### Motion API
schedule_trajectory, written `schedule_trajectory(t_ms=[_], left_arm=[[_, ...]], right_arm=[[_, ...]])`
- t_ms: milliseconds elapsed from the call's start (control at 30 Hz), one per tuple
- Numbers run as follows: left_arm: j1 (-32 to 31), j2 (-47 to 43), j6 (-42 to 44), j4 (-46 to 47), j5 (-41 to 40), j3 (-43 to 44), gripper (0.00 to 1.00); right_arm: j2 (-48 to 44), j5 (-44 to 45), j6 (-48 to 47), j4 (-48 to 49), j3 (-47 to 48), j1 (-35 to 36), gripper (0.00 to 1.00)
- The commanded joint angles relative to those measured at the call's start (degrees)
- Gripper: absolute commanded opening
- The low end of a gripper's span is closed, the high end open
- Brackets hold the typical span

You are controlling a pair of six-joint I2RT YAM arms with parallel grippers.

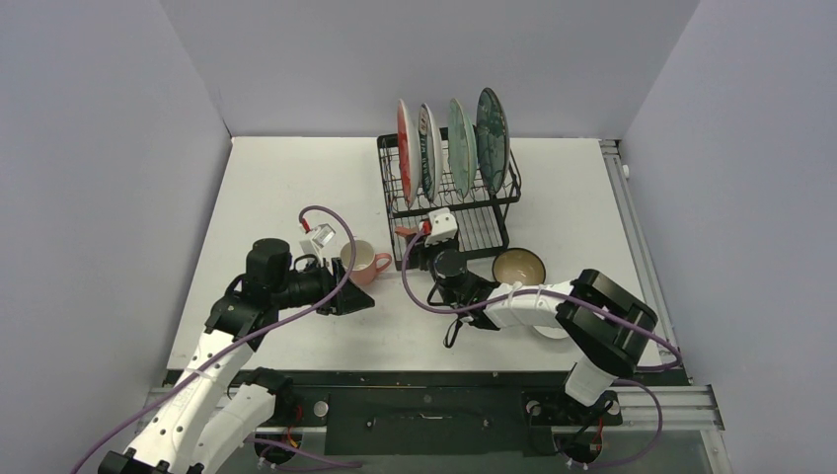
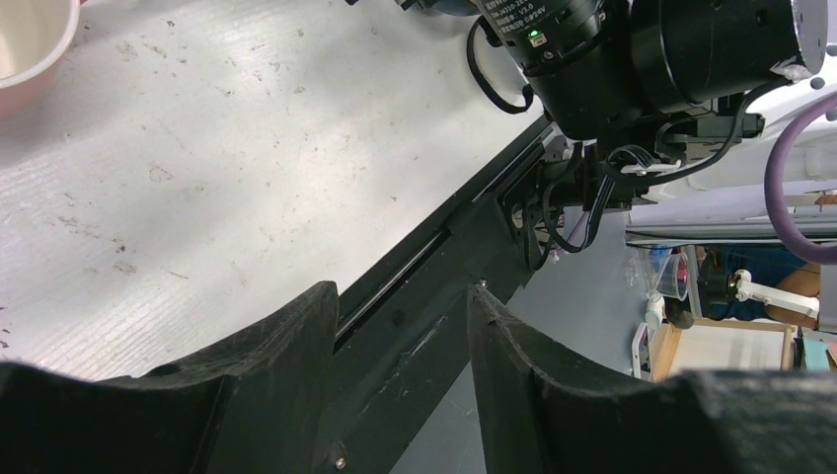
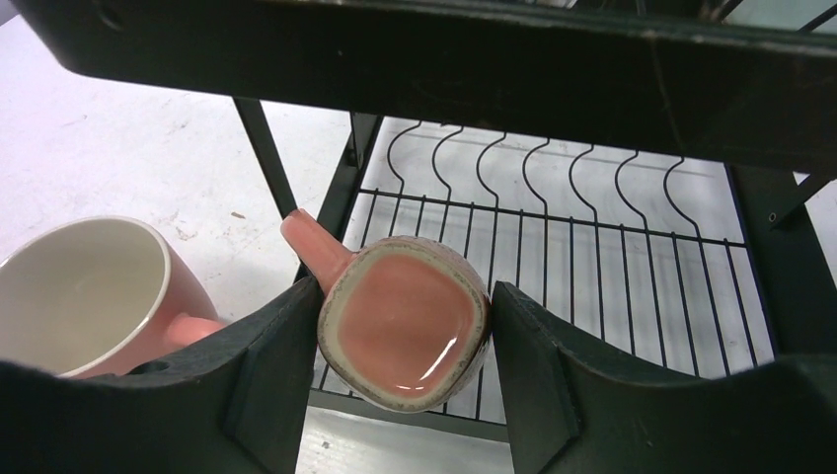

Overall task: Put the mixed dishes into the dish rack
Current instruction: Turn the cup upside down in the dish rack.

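Orange-handled mug: upside down, gripped between right fingers over the front edge of the dish rack grid; handle points far-left. Left fingers spread, empty; pink mug just beside.

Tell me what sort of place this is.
Most likely a robotics lab test cell, not a kitchen: plain lavender walls box in a white table, two robot arms are bolted to a metal frame at its edge, and the dish rack sits with no sink nearby.
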Motion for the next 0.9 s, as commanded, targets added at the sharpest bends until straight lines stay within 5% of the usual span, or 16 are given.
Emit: schedule_trajectory(t_ms=[0, 433, 667, 867], left_arm=[[0.3, -0.3, 0.9, 2.5, 0.2, 0.0, 0.47], [0.3, -0.3, 0.8, 2.5, 0.0, -0.1, 0.47], [0.3, -0.2, 0.8, 2.4, -0.2, 0.0, 0.47], [0.4, -0.2, 0.8, 2.4, -0.3, 0.0, 0.47]], right_arm=[[0.7, -0.1, -0.5, 7.3, 2.6, -0.9, 0.00], [3.1, 0.4, 2.4, 4.4, 3.7, -2.1, 0.00], [4.0, 0.5, 5.3, 2.0, 4.2, -2.6, 0.26], [4.7, 0.1, 7.1, -1.8, 5.3, -2.9, 0.35]])
